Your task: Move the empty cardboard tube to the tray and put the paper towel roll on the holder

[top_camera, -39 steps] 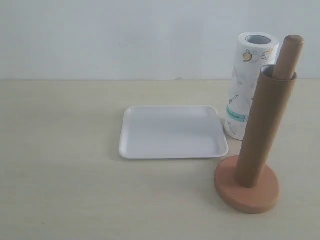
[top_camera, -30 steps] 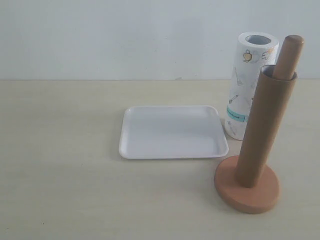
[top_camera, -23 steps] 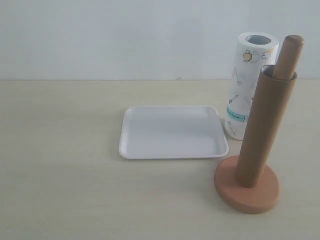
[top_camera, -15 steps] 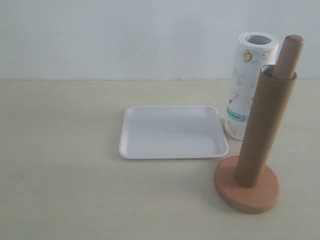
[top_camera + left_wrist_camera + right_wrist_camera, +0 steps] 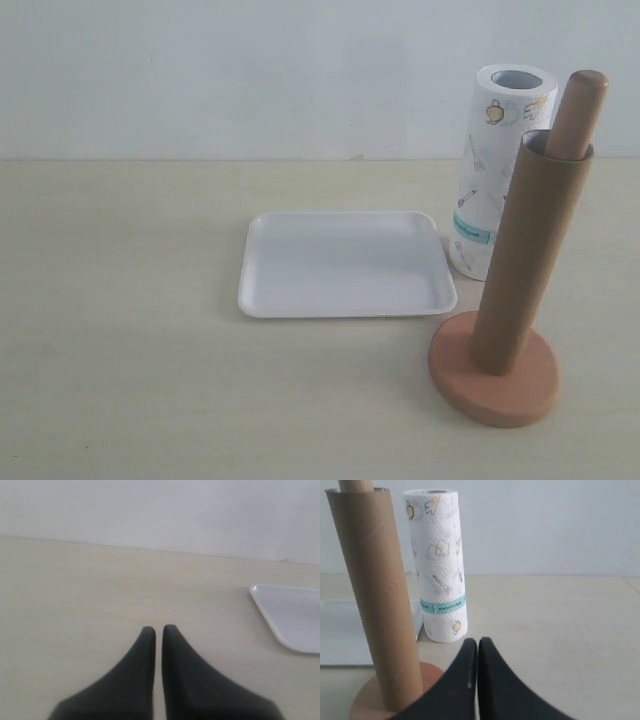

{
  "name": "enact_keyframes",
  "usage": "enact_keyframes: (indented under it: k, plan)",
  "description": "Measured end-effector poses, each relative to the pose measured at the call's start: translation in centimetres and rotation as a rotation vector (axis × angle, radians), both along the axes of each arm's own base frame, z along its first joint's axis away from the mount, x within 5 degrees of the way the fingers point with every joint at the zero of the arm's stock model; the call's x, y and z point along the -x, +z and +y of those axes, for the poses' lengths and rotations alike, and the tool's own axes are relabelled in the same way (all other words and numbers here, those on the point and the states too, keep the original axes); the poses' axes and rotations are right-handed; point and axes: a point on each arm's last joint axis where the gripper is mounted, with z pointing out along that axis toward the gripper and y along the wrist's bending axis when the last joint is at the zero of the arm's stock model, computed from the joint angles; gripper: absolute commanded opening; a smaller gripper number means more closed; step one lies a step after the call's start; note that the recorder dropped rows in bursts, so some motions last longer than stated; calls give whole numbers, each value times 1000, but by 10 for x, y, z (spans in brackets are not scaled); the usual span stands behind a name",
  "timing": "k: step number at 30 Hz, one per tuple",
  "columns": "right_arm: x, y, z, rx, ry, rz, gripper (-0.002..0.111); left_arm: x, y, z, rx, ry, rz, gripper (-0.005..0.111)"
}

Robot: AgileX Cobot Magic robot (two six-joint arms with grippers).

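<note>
Exterior view: the empty cardboard tube [image 5: 530,260] stands slipped over the holder [image 5: 520,392]. Its lower end sits on the round base [image 5: 462,375]. The rounded top of the post [image 5: 580,112] sticks out above the tube's upper rim. Tube and post lean slightly to the right in this view. The holder is on the tabletop [image 5: 120,330], at the near right.

The paper towel roll [image 5: 485,180] stands upright on its end behind the holder, teal band low. The tube covers its lower right part from this camera.

The tray [image 5: 345,312] lies flat at mid-tabletop, left of the holder and roll, with nothing in it. Its near right corner is just beside the base. Its far right corner is close to the foot of the roll; touching or not, I cannot tell from this angle.

Left wrist view: the left claw [image 5: 159,628] is closed to a thin slit, with nothing between the fingers. It is held well above bare tabletop, and a corner of the tray shows off to one side.

Right wrist view: the right claw [image 5: 477,641] is closed with its tips together, gripping nothing. It points toward the roll, with the tube on its base just beside it. The claw is apart from both.

A plain pale wall [image 5: 250,70] is behind.
</note>
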Motion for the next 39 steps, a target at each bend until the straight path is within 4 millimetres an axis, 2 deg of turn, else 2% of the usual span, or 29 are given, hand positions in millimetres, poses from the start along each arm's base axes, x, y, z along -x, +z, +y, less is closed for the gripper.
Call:
enact_keyframes:
  k: [12,17,21,26,30,34,39]
  plan:
    - [0,4,0,-2,-2,-42,1,0,0,0,0,0,0,4]
    - [-1,12,0,-25,-6,-134,1,0,0,0,0,0,0,4]
    - [1,28,-1,-111,-9,-300,1,0,0,0,0,0,0,4]
    - [11,54,-2,-311,39,-579,1,0,0,0,0,0,0,4]
    - [17,84,3,-293,113,-661,1,0,0,0,0,0,0,4]
    - [5,101,12,-294,191,-584,1,0,0,0,0,0,0,4]
    - [-30,85,24,-223,260,-336,1,0,0,0,0,0,0,4]
